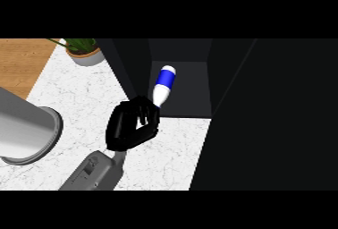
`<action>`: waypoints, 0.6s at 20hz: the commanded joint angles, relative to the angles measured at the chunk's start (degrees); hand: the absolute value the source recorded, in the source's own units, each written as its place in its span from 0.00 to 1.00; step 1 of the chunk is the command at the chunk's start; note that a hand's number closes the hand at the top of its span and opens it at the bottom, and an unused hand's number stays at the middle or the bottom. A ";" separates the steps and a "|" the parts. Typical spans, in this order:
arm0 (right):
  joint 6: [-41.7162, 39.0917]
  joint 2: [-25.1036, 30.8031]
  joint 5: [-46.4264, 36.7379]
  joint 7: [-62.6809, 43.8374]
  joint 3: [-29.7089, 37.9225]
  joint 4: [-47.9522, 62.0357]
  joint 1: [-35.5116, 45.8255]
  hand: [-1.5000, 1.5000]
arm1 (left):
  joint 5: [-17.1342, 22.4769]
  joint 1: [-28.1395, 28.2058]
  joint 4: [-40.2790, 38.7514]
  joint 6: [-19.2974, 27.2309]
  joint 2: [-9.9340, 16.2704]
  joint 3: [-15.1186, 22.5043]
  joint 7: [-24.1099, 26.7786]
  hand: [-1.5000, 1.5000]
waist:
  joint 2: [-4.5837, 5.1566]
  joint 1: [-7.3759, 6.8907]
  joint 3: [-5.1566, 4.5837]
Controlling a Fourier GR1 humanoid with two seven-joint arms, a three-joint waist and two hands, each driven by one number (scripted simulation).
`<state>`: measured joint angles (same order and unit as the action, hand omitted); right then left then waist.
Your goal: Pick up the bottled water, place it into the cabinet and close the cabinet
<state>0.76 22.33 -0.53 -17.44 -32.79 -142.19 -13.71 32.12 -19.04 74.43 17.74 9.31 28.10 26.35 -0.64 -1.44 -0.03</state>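
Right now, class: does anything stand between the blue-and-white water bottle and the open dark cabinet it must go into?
Nothing visible does. The blue-and-white water bottle is still held at the mouth of the open dark cabinet, and the black hand sits at its near end. The potted plant and grey cylinder are off to the side.

Desk [86,96]: white marbled top, center-left of frame; wood surface at upper left. On it: potted plant [84,51] at upper left, grey cylinder [26,127] at left edge, dark cabinet [231,112] filling the right.
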 commanded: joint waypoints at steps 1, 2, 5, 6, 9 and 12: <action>0.53 -1.41 0.82 -9.36 -4.18 -8.04 1.33 1.00 | -1.42 7.75 10.17 1.00 4.30 0.32 -1.01 1.00 | 0.32 0.65 -0.01; 1.37 -3.54 -3.45 -7.52 -9.00 -3.55 2.07 1.00 | -1.88 12.83 13.19 0.90 5.46 1.80 0.36 1.00 | 0.19 0.34 -0.03; 2.61 -7.86 -6.36 -9.04 -12.56 -1.01 7.71 1.00 | -0.44 14.40 17.34 -1.18 8.47 -2.03 -0.73 1.00 | 0.39 0.83 -0.02; 2.31 -7.53 -5.53 -13.36 -13.40 -2.31 8.60 1.00 | -0.91 17.68 18.27 -2.46 9.50 -1.24 0.98 1.00 | 0.38 0.72 -0.05; 3.64 -11.24 -7.07 -12.40 -15.92 2.40 10.25 1.00 | 0.73 19.83 23.46 -3.16 13.22 -4.92 -2.47 1.00 | 0.42 0.91 0.00; 4.61 -16.88 -9.92 -17.15 -21.84 4.14 15.81 1.00 | 2.82 24.29 25.81 -4.36 13.56 -5.77 -1.14 1.00 | 0.28 0.46 -0.08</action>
<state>4.88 10.84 -6.74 -30.88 -46.03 -138.46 -2.14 33.02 0.37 96.15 15.05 20.86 24.26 25.01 -0.33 -0.86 -0.07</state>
